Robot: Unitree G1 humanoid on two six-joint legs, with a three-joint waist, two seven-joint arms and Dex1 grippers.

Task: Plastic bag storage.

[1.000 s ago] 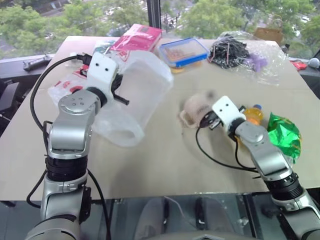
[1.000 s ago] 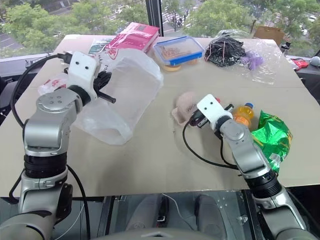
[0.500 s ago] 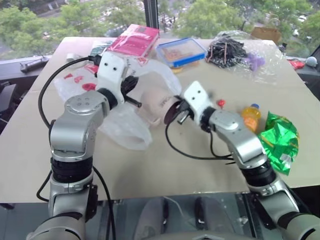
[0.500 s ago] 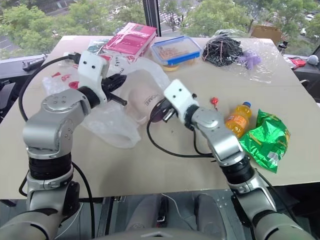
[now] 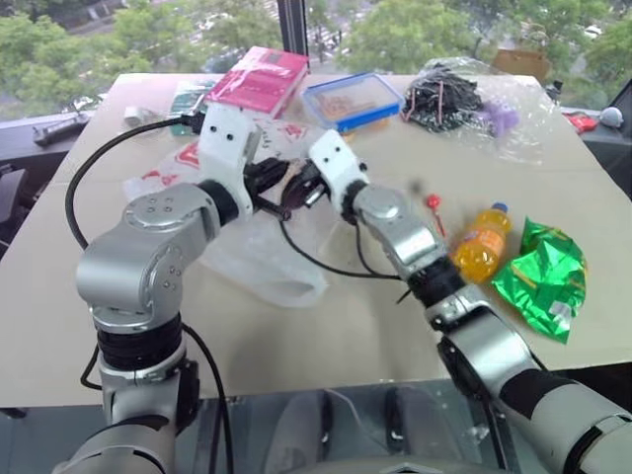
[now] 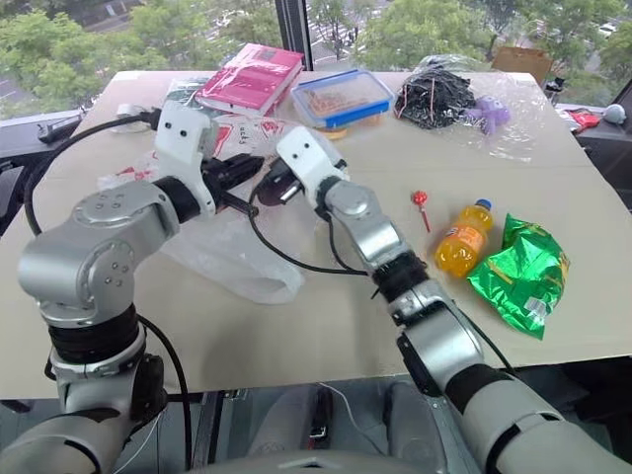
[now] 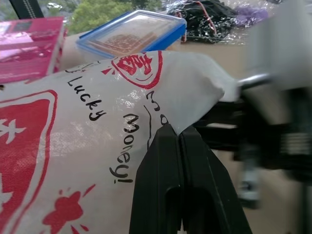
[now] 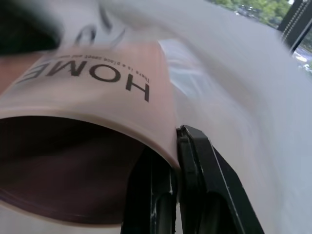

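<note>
Holding the plastic bag (image 5: 259,259) pinched in the left pincer (image 5: 279,187), the right pincer (image 8: 178,161) (clamped on a pink cup's rim (image 8: 92,122)) should push the cup deep inside the bag.

The left gripper (image 7: 181,141) has its two black fingers pressed together, pinching an edge of the plastic bag (image 7: 83,146). The bag is translucent white and crinkly, printed with red shapes, a red round seal and black lettering reading "Lucky Money!". Just beside the fingers, a blurred black and grey part of the other arm (image 7: 273,126) sits close against the bag's edge. Beyond the bag, on the bench (image 7: 219,53), lie a pink box (image 7: 27,46), a blue-rimmed clear container (image 7: 134,31) and a clear bag of black cables (image 7: 209,12).
</note>
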